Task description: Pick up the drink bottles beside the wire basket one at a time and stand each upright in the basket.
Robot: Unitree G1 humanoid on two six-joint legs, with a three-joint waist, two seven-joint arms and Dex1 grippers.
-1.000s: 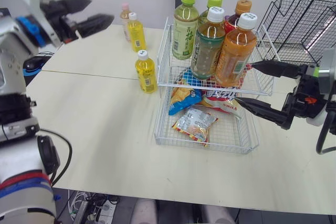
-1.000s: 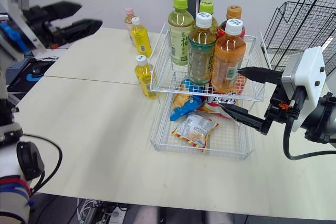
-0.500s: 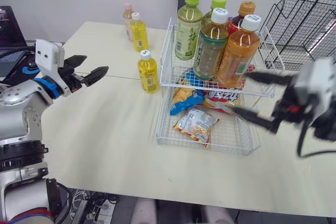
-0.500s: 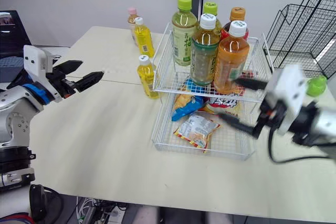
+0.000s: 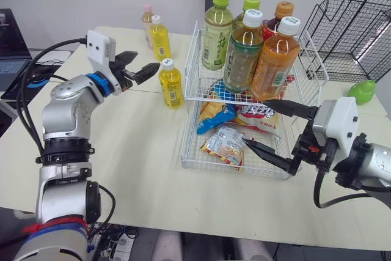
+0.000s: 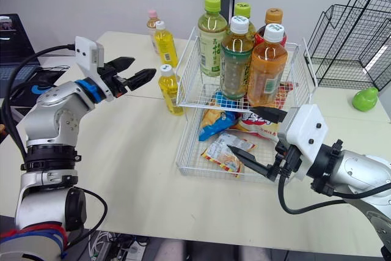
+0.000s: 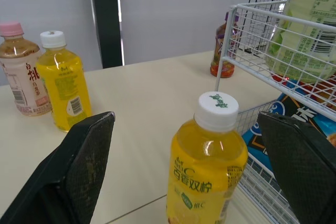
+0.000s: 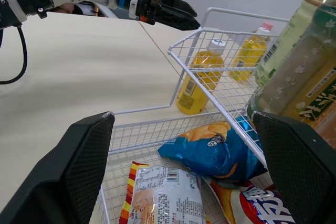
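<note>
On the bench (image 5: 122, 151) stands a two-tier wire basket (image 5: 193, 80), with five drink bottles (image 5: 243, 53) upright in its upper tier and snack packets (image 5: 227, 145) lying in the lower. Just left of it stands a lone bottle (image 5: 170, 84), with a pair of bottles (image 5: 160, 38) farther back. A wire rack (image 5: 354, 29) sits behind the basket, to the right.

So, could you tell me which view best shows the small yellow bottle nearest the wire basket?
The left wrist view: the small yellow plastic bottle with a white cap stands close up, cap and label plain. Both eye views show it small beside the white wire basket; the right wrist view, through the basket's wires.
</note>
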